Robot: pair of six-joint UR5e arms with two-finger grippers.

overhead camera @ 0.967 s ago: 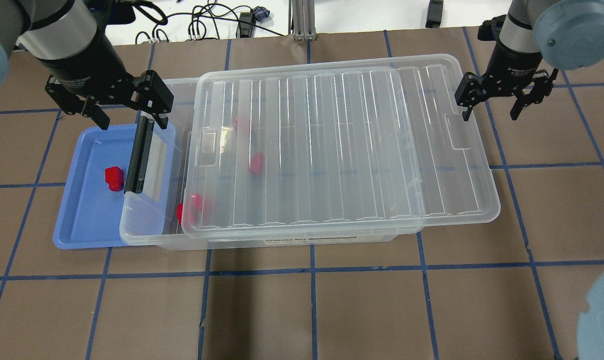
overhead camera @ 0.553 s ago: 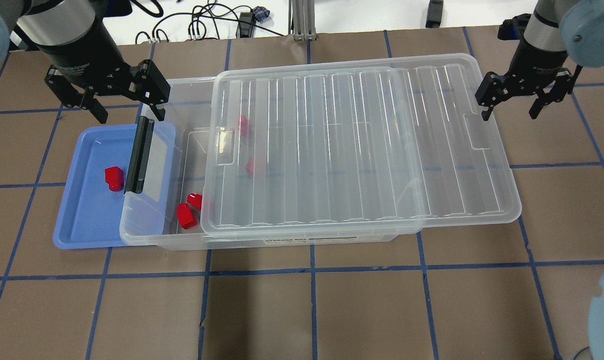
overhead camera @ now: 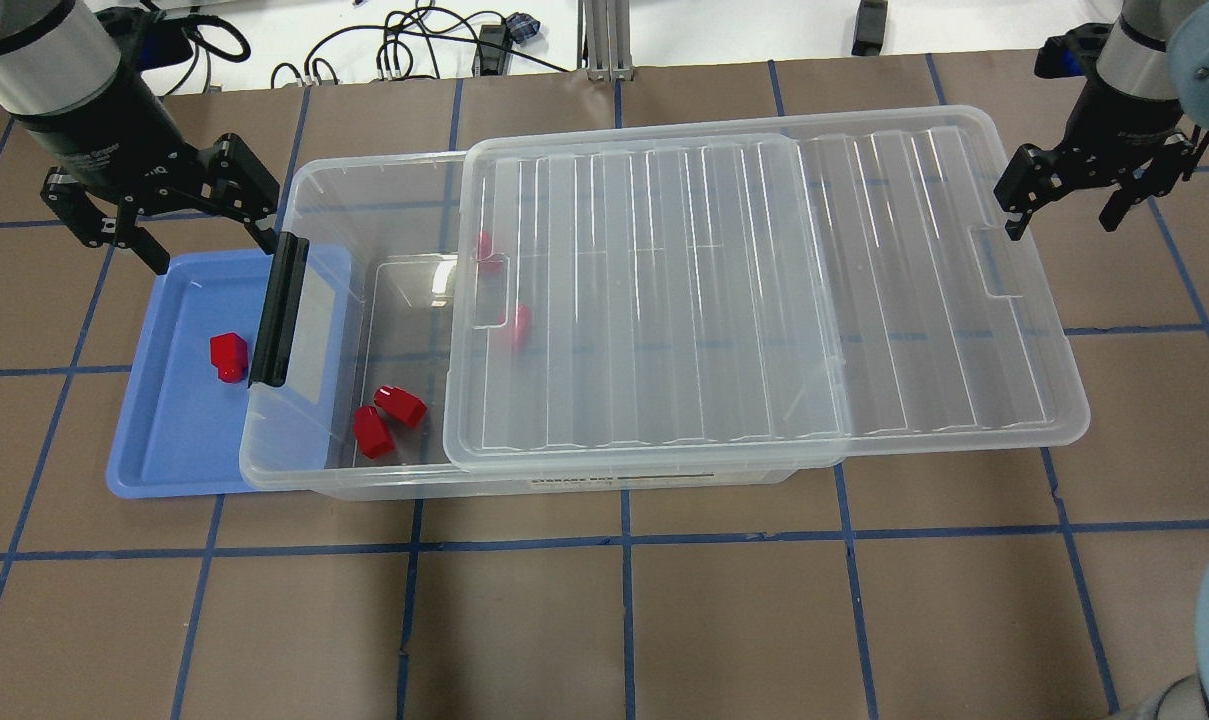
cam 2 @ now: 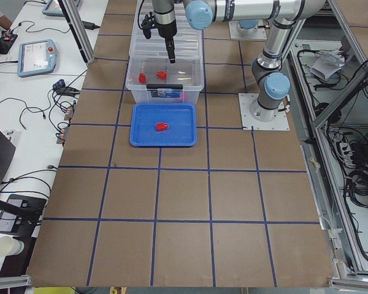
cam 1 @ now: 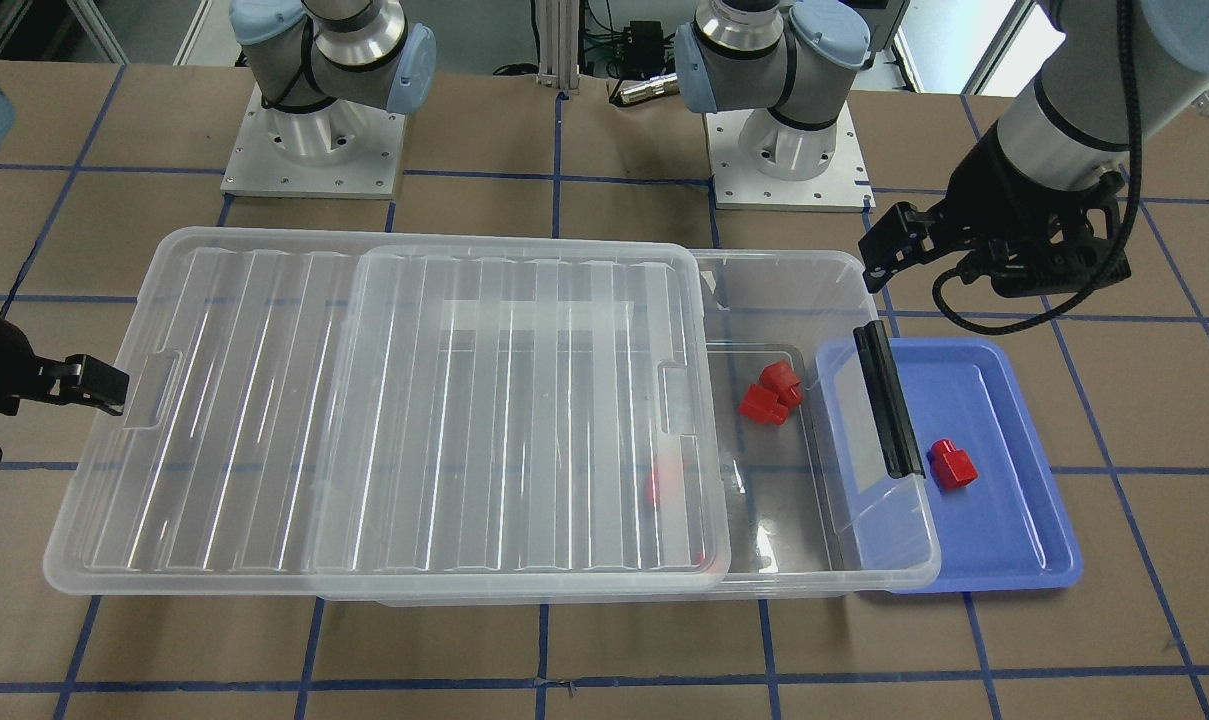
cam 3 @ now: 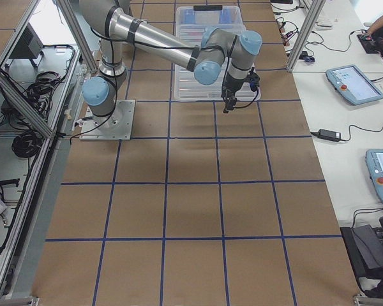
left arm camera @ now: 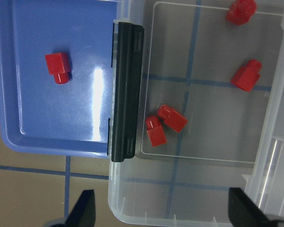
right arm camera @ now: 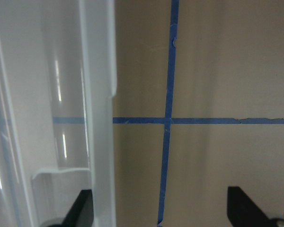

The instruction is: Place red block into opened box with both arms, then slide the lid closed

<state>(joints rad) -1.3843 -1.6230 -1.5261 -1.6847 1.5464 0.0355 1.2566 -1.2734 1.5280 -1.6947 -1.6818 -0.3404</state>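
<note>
One red block (overhead camera: 229, 356) lies on the blue tray (overhead camera: 164, 430), beside the box's black bar (overhead camera: 281, 310). The clear box (overhead camera: 309, 478) is uncovered at its left end, where two more red blocks (overhead camera: 386, 418) lie side by side. Others show dimly through the lid (overhead camera: 764, 300), which overhangs the box's right end. My left gripper (overhead camera: 212, 258) hovers open over the tray's far corner, holding nothing. My right gripper (overhead camera: 1060, 230) is open too, one finger at the lid's right short edge (right arm camera: 97, 94) and the other over bare table.
The box's left end stands right beside the blue tray. Cables lie beyond the table's far edge. Brown table with blue tape lines stretches in front of the box and to the right of the lid.
The lid has slid right along with my right gripper, uncovering the box's left end and two blocks. My left gripper has moved left, off the black bar.
</note>
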